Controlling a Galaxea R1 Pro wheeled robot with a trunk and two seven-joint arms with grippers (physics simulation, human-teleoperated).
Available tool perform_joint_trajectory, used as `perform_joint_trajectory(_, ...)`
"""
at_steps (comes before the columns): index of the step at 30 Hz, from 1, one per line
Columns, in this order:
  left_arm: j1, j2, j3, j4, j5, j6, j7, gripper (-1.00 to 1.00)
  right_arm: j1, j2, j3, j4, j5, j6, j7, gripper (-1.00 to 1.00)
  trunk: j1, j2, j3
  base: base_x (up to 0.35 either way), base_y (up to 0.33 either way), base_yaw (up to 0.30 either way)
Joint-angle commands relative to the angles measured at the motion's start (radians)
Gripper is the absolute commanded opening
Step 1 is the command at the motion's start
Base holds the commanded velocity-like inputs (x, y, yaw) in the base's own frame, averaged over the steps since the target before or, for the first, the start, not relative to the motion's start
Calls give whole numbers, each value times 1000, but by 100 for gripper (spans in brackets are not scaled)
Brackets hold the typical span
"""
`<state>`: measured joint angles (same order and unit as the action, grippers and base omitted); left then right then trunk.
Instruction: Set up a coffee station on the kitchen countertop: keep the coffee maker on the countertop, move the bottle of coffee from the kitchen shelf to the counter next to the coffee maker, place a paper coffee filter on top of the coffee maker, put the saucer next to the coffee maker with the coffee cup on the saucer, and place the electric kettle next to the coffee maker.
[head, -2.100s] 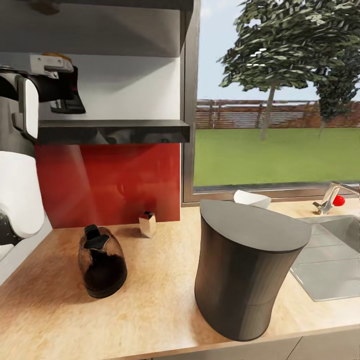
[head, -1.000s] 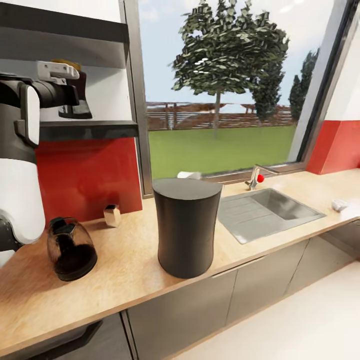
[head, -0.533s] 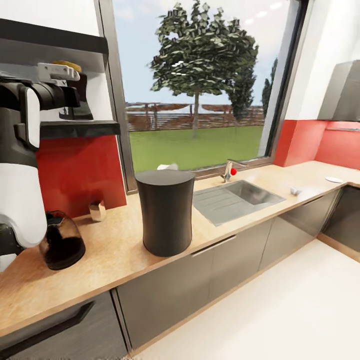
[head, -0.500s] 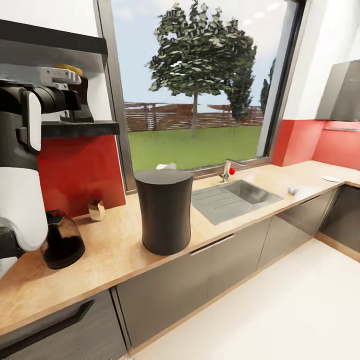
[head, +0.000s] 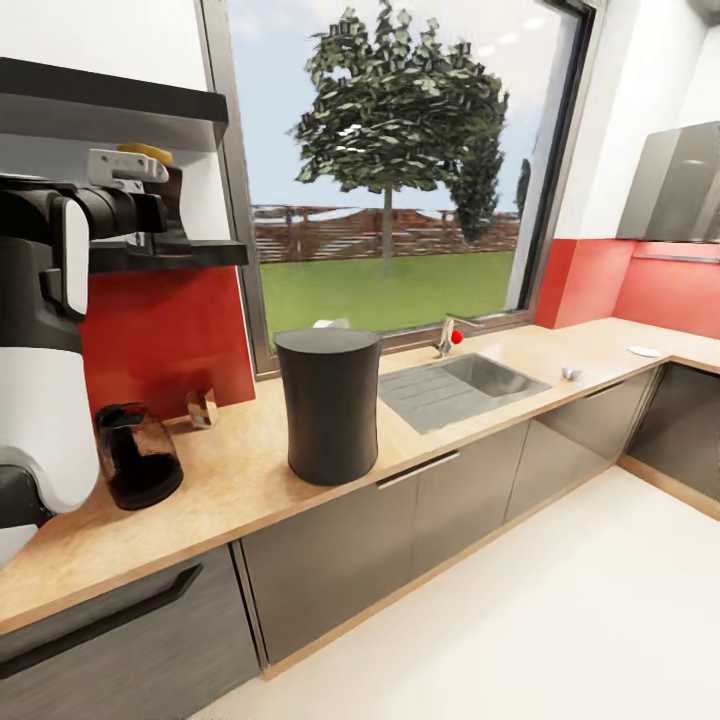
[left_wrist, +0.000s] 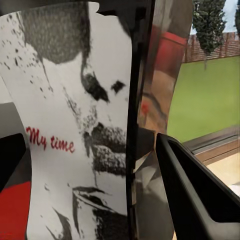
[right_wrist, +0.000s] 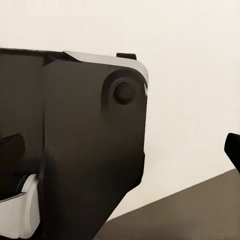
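My left gripper (head: 160, 205) is raised at the left, level with the dark wall shelf (head: 200, 254). It is shut on the bottle of coffee (left_wrist: 75, 140), a white-labelled bottle reading "My time", whose yellow lid (head: 145, 152) shows above the wrist. One dark finger (left_wrist: 200, 195) presses its side. On the wooden countertop (head: 240, 480) stand a glass pot (head: 140, 455) with dark contents and a tall dark cylinder (head: 330, 405). Something white (head: 330, 323) peeks from behind the cylinder. My right gripper (right_wrist: 122, 150) is open, facing a dark part of the robot's body.
A steel sink (head: 465, 380) with a red-knobbed tap (head: 450, 338) lies right of the cylinder. A small cup-like thing (head: 572, 373) and a white saucer (head: 645, 351) sit far right on the counter. A small box (head: 202, 407) stands by the red backsplash. White floor (head: 560, 620) spreads in front.
The whole head view has pulled back and swung right, so the sink, far counter and floor have come into sight. My left gripper still holds the bottle at the same height.
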<state>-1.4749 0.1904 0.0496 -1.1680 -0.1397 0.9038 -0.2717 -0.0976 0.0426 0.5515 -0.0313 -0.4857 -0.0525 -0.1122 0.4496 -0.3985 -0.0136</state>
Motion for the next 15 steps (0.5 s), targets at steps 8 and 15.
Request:
perform_joint_trajectory(8, 143, -8, -3, -89, -11, 0, -43, -100, -1, 2, 8, -1, -10, -3, -3, 100, 0, -2, -1, -5, 0, 0)
perform_joint_trajectory(15, 301, -32, -7, -142, -9, -9, -57, -100, -1, 2, 8, 0, -10, -4, -3, 100, 0, -2, -1, 0, 0, 0)
